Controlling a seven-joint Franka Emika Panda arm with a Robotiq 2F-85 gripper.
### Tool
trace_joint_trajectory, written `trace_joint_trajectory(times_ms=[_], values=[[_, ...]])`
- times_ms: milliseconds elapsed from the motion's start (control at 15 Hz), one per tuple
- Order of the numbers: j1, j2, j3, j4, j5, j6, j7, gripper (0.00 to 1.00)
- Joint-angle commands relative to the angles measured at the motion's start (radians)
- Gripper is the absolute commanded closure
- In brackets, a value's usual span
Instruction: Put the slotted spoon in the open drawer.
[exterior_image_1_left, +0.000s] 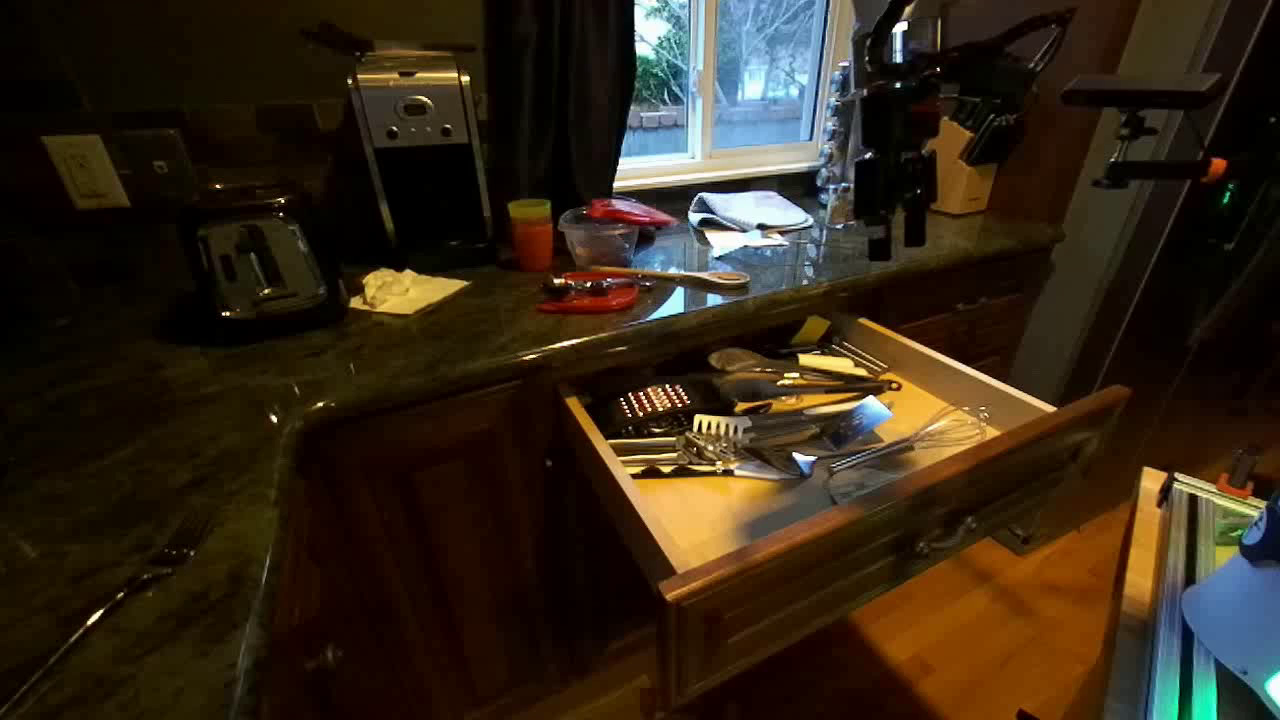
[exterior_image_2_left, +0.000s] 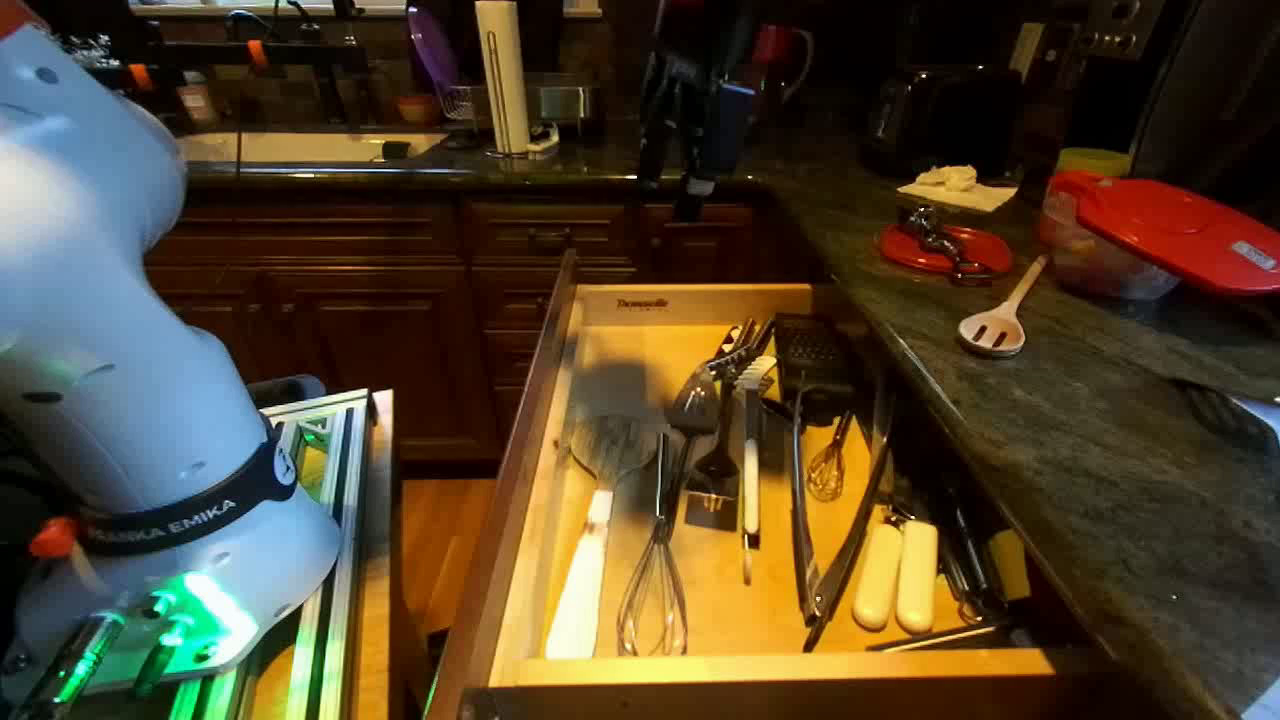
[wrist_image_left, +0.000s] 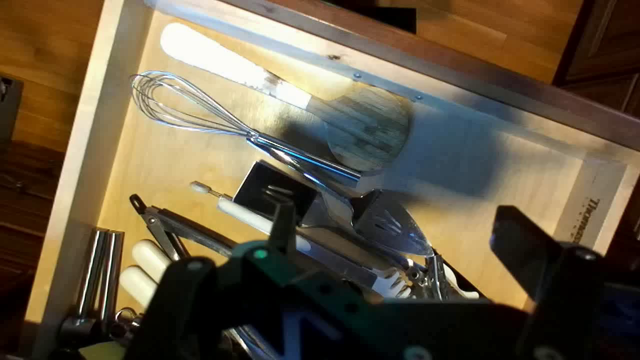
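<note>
slotted spoon (exterior_image_2_left: 1008, 308) lies on the counter (exterior_image_2_left: 1100, 450), beside the open drawer (exterior_image_2_left: 760, 670). inside the drawer, a large whisk (wrist_image_left: 253, 135) lies near a white-handled utensil (wrist_image_left: 292, 94). above the drawer hangs the gripper (wrist_image_left: 392, 215), its fingers parted wide.

The open drawer (exterior_image_1_left: 860, 565) in all views: wrist close overhead, both exteriors oblique, farther

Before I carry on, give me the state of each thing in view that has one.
Drawer: pulled open, utensils inside
Gripper: open, holding nothing, above the drawer
Slotted spoon: lying on the counter, outside the drawer
Clear container: not closed, red lid askew
Towel: folded
Paper towel roll: standing upright
Small cabinet drawer: shut
Robot base light: lit green
</note>
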Motion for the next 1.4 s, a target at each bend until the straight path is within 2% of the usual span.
trace_joint_trajectory(times_ms=[0, 533, 667, 1067, 1333], values=[[0.0, 0.0, -0.001, 0.001, 0.0, -0.002, 0.0, 0.0], [0.0, 0.0, -0.001, 0.001, 0.0, -0.002, 0.0, 0.0], [-0.003, 0.036, 0.0, 0.023, -0.014, 0.046, 0.002, 0.0], [-0.023, 0.213, -0.008, 0.172, -0.184, 0.18, -0.059, 0.0], [-0.026, 0.356, -0.021, 0.306, -0.192, 0.246, -0.109, 0.0]])
